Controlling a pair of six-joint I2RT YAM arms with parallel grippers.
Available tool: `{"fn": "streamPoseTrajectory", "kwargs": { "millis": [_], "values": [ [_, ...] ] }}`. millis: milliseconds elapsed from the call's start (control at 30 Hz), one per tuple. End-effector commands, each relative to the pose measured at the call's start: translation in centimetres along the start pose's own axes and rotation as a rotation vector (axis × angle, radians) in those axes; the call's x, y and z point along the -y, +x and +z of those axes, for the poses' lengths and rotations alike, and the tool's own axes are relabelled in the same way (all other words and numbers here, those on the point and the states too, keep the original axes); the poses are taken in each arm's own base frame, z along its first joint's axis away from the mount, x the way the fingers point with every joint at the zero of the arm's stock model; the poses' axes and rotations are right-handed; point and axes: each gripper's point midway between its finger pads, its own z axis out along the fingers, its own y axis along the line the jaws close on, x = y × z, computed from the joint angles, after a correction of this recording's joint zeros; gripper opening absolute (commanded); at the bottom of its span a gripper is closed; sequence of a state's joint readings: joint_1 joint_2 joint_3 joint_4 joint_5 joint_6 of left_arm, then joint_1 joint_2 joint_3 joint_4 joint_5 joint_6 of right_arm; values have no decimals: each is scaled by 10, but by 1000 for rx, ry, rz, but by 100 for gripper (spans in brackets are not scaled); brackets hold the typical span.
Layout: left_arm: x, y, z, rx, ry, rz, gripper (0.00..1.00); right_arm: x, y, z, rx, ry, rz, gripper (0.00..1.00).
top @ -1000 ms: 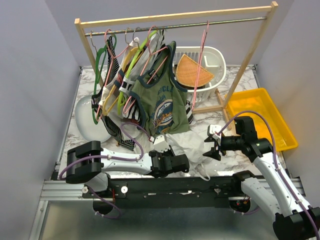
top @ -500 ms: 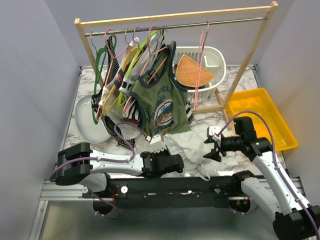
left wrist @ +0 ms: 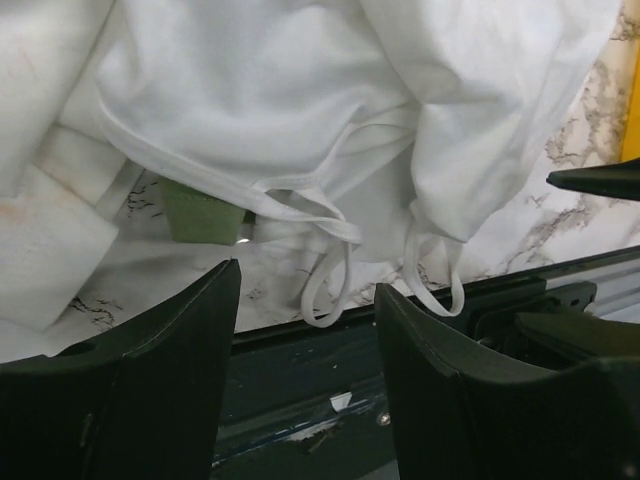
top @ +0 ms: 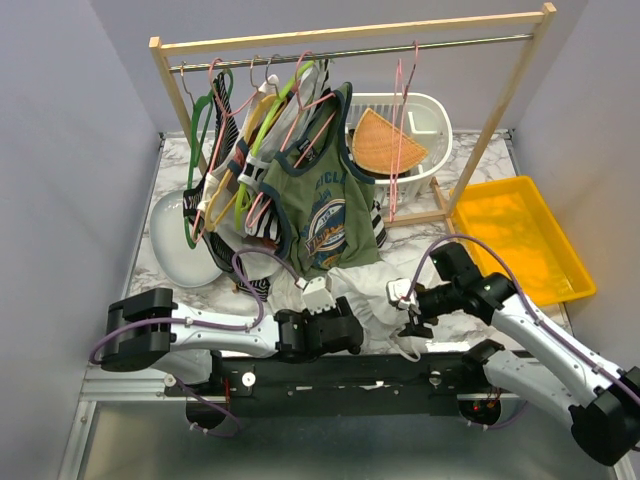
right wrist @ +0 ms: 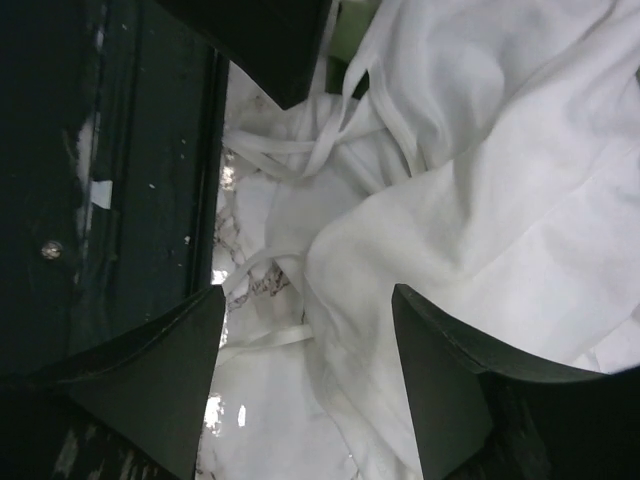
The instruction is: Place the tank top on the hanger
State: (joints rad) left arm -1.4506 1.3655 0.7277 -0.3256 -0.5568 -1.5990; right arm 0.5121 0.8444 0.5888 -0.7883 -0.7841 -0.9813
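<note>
Near the bench (top: 425,240) edge the tank top (left wrist: 300,90) lies crumpled — thin, limp, light. Left hand (left wrist: 305,300), right hand (right wrist: 305,300) spread, empty — best pinched by a strap (left wrist: 345,235).

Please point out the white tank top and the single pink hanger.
white tank top (top: 374,290): top external view, middle of its crumpled body.
pink hanger (top: 397,150): top external view, its long wire side.

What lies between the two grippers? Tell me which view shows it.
The crumpled white tank top fills the stretch between the left gripper and the right gripper. The top external view shows it best.
</note>
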Motion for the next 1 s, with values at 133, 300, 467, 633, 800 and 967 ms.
{"fn": "streamPoseTrajectory", "kwargs": {
  "millis": [133,300,467,633,800,967],
  "values": [
    [-3,-3,14,49,1,-109,73,29,22,14,-121,97,-27,66],
    [4,-3,24,44,-24,-162,71,28,25,18,-132,79,-4,61],
    [2,-5,33,59,-85,-208,61,28,25,19,-131,79,0,61],
    [-5,-9,42,76,-124,-228,43,28,26,19,-135,79,5,61],
    [-5,-12,38,77,-115,-216,22,26,27,20,-137,67,6,61],
    [-7,-18,30,84,-92,-175,13,22,30,22,-142,40,11,60]
  ]
}}
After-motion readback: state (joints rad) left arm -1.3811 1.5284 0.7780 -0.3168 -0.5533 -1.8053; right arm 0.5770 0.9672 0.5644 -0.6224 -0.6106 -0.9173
